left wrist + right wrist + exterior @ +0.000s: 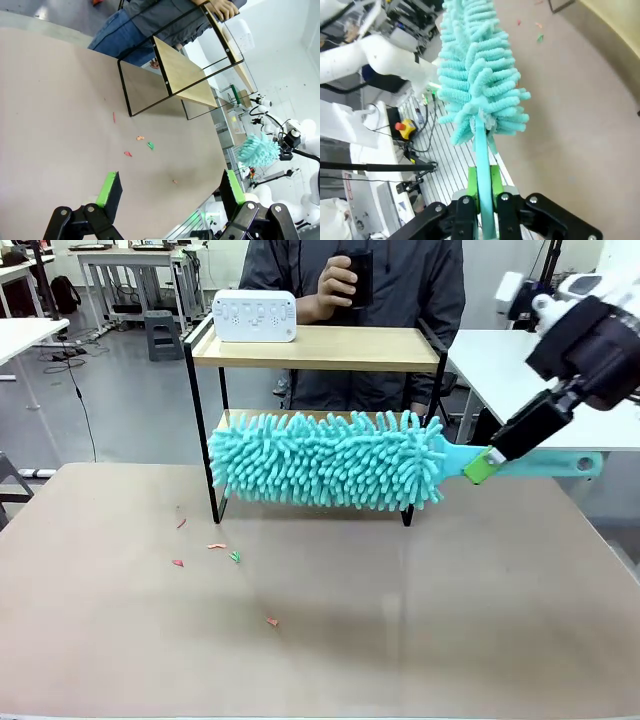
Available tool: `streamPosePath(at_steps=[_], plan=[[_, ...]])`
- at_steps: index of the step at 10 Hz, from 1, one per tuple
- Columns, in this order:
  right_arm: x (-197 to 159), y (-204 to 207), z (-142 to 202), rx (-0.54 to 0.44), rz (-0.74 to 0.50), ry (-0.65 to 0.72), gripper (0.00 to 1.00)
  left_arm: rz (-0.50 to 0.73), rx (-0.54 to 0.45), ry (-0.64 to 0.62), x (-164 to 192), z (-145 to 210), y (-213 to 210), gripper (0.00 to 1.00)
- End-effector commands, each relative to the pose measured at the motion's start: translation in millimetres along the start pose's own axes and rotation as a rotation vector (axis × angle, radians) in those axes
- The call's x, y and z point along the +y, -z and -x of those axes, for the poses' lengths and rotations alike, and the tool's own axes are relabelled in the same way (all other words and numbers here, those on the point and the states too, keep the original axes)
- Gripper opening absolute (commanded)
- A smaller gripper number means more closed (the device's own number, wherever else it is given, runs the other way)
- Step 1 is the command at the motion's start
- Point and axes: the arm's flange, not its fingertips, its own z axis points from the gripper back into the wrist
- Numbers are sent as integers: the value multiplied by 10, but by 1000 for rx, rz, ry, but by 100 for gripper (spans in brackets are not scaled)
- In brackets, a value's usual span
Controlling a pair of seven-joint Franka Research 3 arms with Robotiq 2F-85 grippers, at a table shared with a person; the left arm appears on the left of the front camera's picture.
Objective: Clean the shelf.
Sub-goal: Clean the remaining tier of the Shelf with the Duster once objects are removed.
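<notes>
Right gripper, angled down-left, jaws clamped on a duster handle; left gripper, jaws spread wide.

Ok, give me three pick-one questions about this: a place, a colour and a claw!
1. Where is the white box? A) on the table B) atop the shelf C) on the floor
2. What colour is the duster? A) red B) yellow C) teal
3. How is the left claw? A) open, empty B) shut on the duster C) shut on the box
Answers: 1 B, it sits at the shelf's top left. 2 C, its fluffy head is teal. 3 A, it gapes wide with nothing inside.
</notes>
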Motion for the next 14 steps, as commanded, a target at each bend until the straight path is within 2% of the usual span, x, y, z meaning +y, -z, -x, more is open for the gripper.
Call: streamPosePath(at_steps=[1,3,4,5,6,7,8,9,10,14], plan=[[-18,-232,369,-141,-53,48,13,16,-21,17,-8,-1,14,100],[222,-970,1226,-440,172,299,13,16,-21,17,-8,-1,14,100],[305,-1214,1673,-590,325,458,13,16,-21,17,-8,-1,14,100],[345,-1308,2029,-712,454,596,13,16,-21,17,-8,-1,14,100],[272,-1269,2313,-774,538,759,13,16,-21,17,-8,-1,14,100],[132,-1185,2418,-774,537,817,13,16,-21,17,-8,-1,14,100],[-18,-1060,2399,-699,600,933,13,16,-21,17,-8,-1,14,100],[-206,-897,2223,-566,610,967,13,16,-21,17,-8,-1,14,100],[286,-1782,2548,-696,516,723,13,16,-21,17,-8,-1,14,100],[286,-1782,2548,-696,516,723,13,16,-21,17,-8,-1,14,100]])
